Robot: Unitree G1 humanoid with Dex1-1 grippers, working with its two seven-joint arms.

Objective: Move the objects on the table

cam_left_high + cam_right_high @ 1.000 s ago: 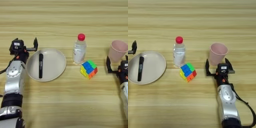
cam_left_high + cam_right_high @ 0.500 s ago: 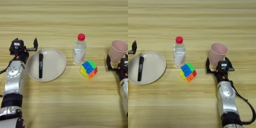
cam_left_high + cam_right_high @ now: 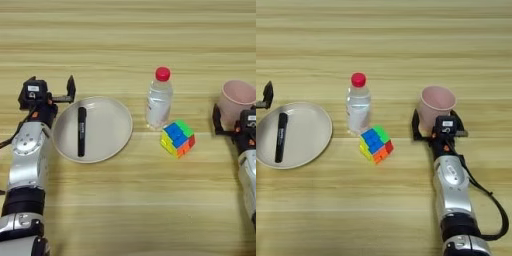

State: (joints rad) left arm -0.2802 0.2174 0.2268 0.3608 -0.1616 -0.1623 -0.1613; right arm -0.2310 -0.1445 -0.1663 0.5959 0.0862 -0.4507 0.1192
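Observation:
A pink cup (image 3: 437,101) stands upright at the right. My right gripper (image 3: 437,125) is open at its near side, one black finger on each side of the cup's lower part. Near the middle, a clear bottle with a red cap (image 3: 358,106) stands upright. A multicoloured puzzle cube (image 3: 376,144) lies just in front of the bottle and to its right. A black marker pen (image 3: 81,131) lies lengthwise on the cream plate (image 3: 114,125). My left gripper (image 3: 50,89) is open and empty just beyond the plate's far left rim.
The wood-grain table (image 3: 125,45) stretches bare behind the objects and along the front between my two arms. Both forearms come in from the near edge at the far left and right.
My right gripper has slid forward toward the pink cup, so its fingers now flank the cup's base. The left arm and all objects have stayed put.

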